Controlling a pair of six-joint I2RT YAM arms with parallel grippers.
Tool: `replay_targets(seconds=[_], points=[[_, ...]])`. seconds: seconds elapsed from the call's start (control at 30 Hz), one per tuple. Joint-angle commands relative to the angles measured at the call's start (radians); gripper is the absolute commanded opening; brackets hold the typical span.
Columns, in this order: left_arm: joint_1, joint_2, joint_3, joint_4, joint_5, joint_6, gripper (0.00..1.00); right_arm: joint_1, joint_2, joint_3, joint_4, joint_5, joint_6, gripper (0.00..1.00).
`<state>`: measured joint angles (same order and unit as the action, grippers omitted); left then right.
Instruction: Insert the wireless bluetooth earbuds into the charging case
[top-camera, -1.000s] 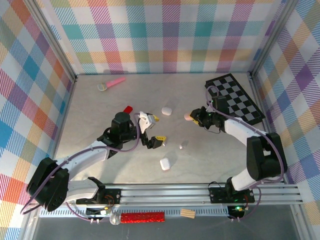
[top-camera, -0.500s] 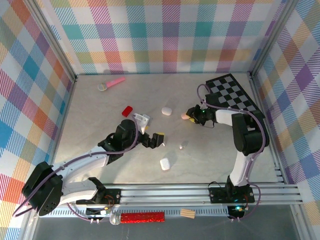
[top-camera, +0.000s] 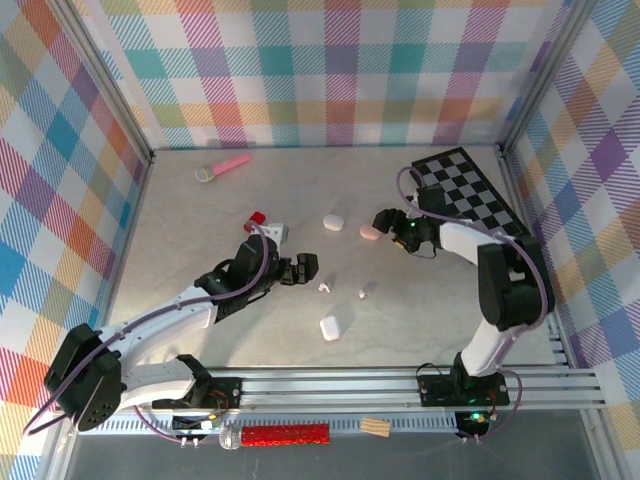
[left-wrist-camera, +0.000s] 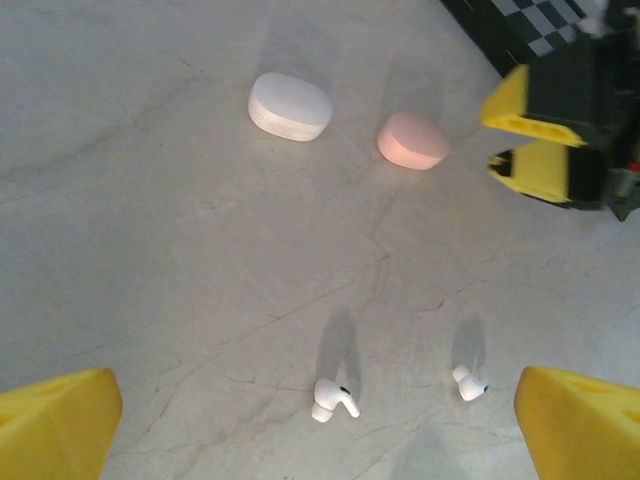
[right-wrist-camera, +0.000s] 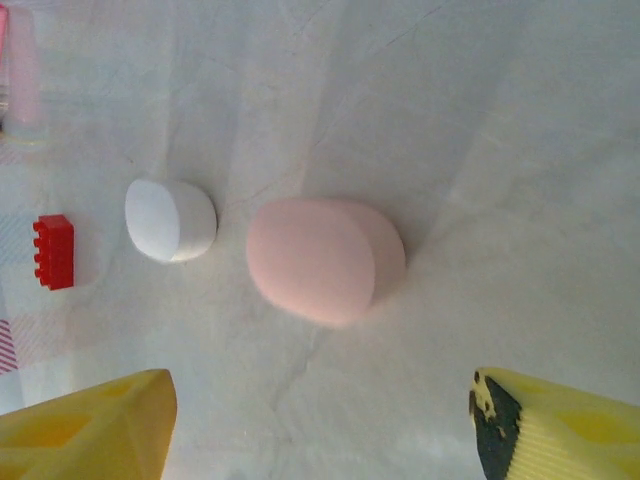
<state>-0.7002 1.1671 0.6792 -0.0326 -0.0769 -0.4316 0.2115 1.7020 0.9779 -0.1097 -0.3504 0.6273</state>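
- The left hand (top-camera: 298, 268) hangs well above the pale marbled desk (top-camera: 200, 230). Its yellow fingertips (left-wrist-camera: 60, 425) are spread wide, with nothing pinched between them.
- Two tiny white stemmed plastic earbuds lie loose on the desk just ahead of that hand. In the left wrist view, the first earbud (left-wrist-camera: 333, 400) sits near the middle of the gap between the fingers. The second earbud (left-wrist-camera: 468, 382) lies to its right, closer to the right-side finger.
- The two earbuds are apart from each other, and neither hand touches them.
- The right hand (top-camera: 388, 224) is spread open and grips nothing. Its yellow fingertips (right-wrist-camera: 90, 430) show at the two lower corners of its wrist view.
- A smooth pink pebble-shaped case (right-wrist-camera: 320, 258) lies closed on the desk just in front of the right hand, and neither finger touches it.
- A white pebble-shaped case (right-wrist-camera: 170, 220), also closed, sits near the pink one but apart from it.
- A second white pebble case (top-camera: 329, 327) lies nearer the arm bases, well apart from the other two cases.
- A small red toy brick (top-camera: 256, 216) rests beside the left arm.
- A black-and-white chequered board (top-camera: 470, 195) lies at the desk's far right, behind the right arm.
- A pink-handled tool (top-camera: 225, 166) lies near the far wall.
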Motion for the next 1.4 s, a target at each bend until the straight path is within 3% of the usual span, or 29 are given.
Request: replay_targets(seconds=[0.0, 0.13, 0.3, 0.47, 0.57, 0.87, 1.37], points=[[0.051, 0.034, 0.037, -0.037, -0.001, -0.037, 1.00, 0.051, -0.129, -0.062, -0.135, 0.104, -0.080, 0.79], [0.140, 0.062, 0.059, -0.041, 0.064, -0.062, 1.00, 0.197, -0.274, -0.139, -0.228, 0.252, -0.080, 0.81], [0.253, 0.088, 0.071, -0.050, 0.088, -0.056, 1.00, 0.477, -0.383, -0.215, -0.293, 0.400, 0.034, 0.82], [0.319, 0.081, 0.062, -0.041, 0.099, -0.055, 1.00, 0.741, -0.316, -0.152, -0.377, 0.513, 0.117, 0.82], [0.323, 0.083, 0.069, -0.059, 0.086, -0.041, 1.00, 0.849, -0.214, -0.064, -0.443, 0.568, 0.132, 0.83], [0.323, 0.067, 0.042, -0.061, 0.072, -0.030, 1.00, 0.982, 0.033, 0.142, -0.613, 0.639, 0.135, 0.80], [0.323, 0.062, 0.031, -0.058, 0.070, -0.029, 1.00, 0.987, 0.090, 0.129, -0.631, 0.567, 0.146, 0.58]])
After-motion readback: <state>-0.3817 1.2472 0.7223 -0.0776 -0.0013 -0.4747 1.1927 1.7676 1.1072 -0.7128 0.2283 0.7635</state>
